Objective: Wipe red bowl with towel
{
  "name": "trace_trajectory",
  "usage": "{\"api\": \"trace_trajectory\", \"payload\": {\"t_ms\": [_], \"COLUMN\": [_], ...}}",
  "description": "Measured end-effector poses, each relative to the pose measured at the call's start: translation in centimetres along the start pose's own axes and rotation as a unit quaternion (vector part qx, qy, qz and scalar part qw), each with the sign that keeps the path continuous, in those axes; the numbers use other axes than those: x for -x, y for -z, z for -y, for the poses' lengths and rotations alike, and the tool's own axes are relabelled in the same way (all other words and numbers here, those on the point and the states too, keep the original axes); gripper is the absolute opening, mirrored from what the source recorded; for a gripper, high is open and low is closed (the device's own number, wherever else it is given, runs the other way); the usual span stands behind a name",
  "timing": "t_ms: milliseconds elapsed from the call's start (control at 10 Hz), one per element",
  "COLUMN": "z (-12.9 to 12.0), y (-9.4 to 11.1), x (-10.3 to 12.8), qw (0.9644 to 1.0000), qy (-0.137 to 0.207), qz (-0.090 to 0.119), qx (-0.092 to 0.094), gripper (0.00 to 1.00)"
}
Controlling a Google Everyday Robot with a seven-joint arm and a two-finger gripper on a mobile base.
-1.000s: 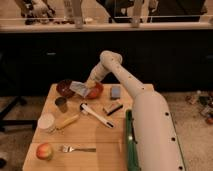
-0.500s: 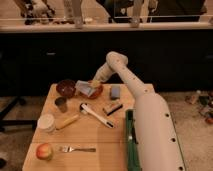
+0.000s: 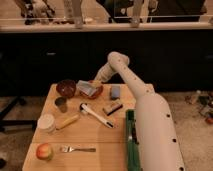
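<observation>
Closest to me, well short of the gripper, I see a red-and-yellow apple at the near left corner of the light wooden table, with a metal fork just to its right. A green rectangular tray sits along the near right edge, partly hidden by my white arm. Further in there is a white round cup, a yellow banana-like piece beside it, and a white-handled brush lying diagonally. Nearer the gripper stand a small dark metal cup, a small dark rectangular block, and a blue-grey rectangular block just to the gripper's right. My gripper sits at the far side of the table, right over the orange-red shallow bowl; its fingers are closed on the towel. The pale grey-blue thin towel hangs over that bowl, held in the gripper. A darker maroon-brown bowl rests just to the left.
</observation>
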Motion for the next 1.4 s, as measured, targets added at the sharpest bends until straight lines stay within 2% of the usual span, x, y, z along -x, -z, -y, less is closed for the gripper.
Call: {"api": "trace_trajectory", "payload": {"t_ms": [300,900,1100,1400], "z": [0.1,2.3,2.4,1.2], "y": [0.0,-0.9,-1.5,-1.2], "x": [-0.1,-0.2,0.3,0.1], "qw": [1.0000,0.9999,0.9999,0.9997], "qy": [0.000,-0.007,-0.003,0.000], "qz": [-0.001,-0.010,-0.011,-0.009], "qx": [-0.001,0.002,0.010,0.024], "gripper": [0.15,0.15,0.15,0.15]}}
